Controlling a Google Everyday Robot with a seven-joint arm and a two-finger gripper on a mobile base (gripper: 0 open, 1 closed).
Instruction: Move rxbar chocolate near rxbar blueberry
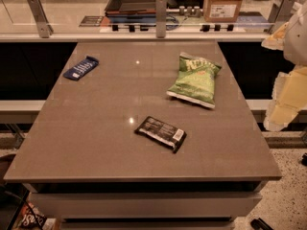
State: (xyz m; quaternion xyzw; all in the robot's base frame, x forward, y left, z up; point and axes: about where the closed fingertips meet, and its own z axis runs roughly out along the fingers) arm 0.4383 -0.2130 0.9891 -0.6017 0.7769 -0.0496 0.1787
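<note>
Black bar: lies flat near the front edge of the table, a little right of the middle, turned at a slant, with its white patch at the right end.
Blue bar: flat by the left edge, close to the back left corner, well apart from the black bar.
Chip bag: green, toward the right edge, between the black bar and the back edge.
Gripper: pale, raised beyond the right edge of the table, touching nothing that shows.
Gripper state: released.
Cardboard box: on the counter past the back edge.
</note>
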